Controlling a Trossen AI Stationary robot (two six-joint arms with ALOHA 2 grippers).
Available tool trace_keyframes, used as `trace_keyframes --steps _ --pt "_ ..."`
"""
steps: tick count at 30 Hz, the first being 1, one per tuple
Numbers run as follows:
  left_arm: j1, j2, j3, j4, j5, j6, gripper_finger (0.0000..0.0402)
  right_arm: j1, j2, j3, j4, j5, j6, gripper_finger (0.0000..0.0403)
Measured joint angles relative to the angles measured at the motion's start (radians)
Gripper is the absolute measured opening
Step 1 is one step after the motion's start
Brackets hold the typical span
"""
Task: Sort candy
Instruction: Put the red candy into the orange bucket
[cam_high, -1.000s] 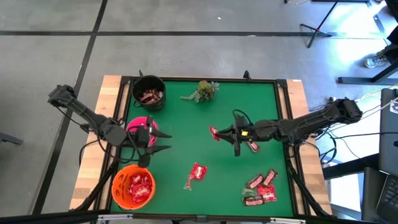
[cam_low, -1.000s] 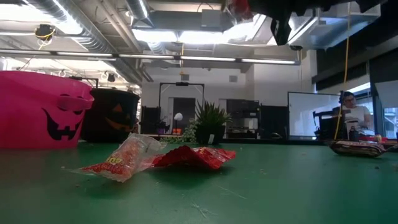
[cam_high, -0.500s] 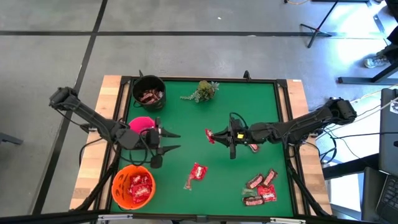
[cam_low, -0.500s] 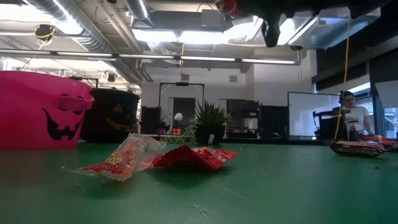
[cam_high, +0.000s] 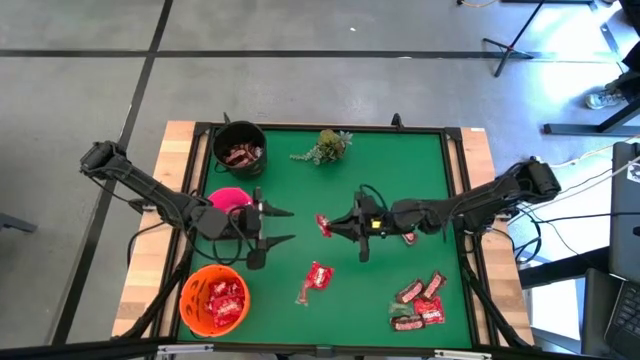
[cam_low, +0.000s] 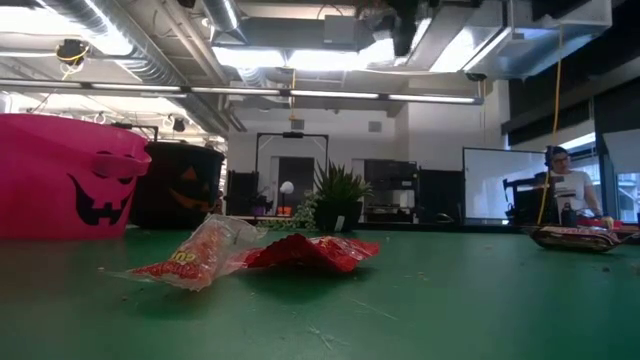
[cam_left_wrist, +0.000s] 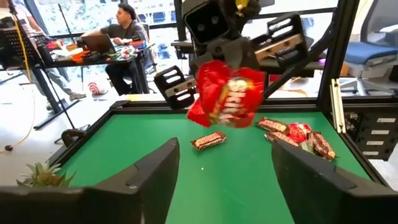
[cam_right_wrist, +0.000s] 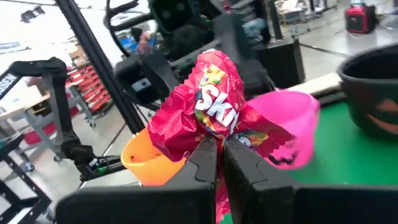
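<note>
One red candy packet (cam_high: 323, 224) clamped in right claw (cam_high: 332, 226), facing wide-open left claw (cam_high: 285, 226).

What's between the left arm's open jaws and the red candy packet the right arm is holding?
Only bare green table, seen in the high view, separates left gripper from red packet.

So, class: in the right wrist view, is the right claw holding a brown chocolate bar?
No: the right claw is shut on a red candy packet, with its fingers pinching the shiny wrapper.
</note>
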Motion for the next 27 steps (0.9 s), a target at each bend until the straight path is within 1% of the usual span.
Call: trace_keyframes --steps 4,8,12,16,19,21,23,27 --pt "0.002 0.0 0.0 0.004 0.0 0.001 0.0267 0.0 0.074 0.111 -0.061 -0.021 -0.042 0.001" --pt "0.005 0.0 0.0 0.013 0.001 0.001 0.0278 0.0 0.144 0.232 -0.162 -0.021 -0.077 0.001" --pt "0.004 0.0 0.0 0.011 0.004 0.001 0.0277 -0.001 0.202 0.337 -0.249 -0.021 -0.101 0.001" --pt "0.003 0.0 0.0 0.001 0.01 0.017 0.0264 -0.001 0.238 0.402 -0.325 -0.02 -0.105 0.001" --pt "0.002 -0.001 0.0 -0.005 0.01 0.046 0.0239 -0.001 0.24 0.41 -0.341 -0.019 -0.106 0.001" --pt "-0.001 -0.001 0.0 -0.013 0.005 0.053 0.0212 -0.001 0.24 0.41 -0.342 -0.019 -0.107 0.001" --pt "-0.001 -0.001 0.0 -0.019 0.006 0.058 0.0177 -0.002 0.24 0.41 -0.346 -0.014 -0.107 0.001" --pt "-0.005 -0.001 0.0 -0.026 0.006 0.078 0.0085 -0.002 0.24 0.41 -0.351 -0.012 -0.108 0.001"
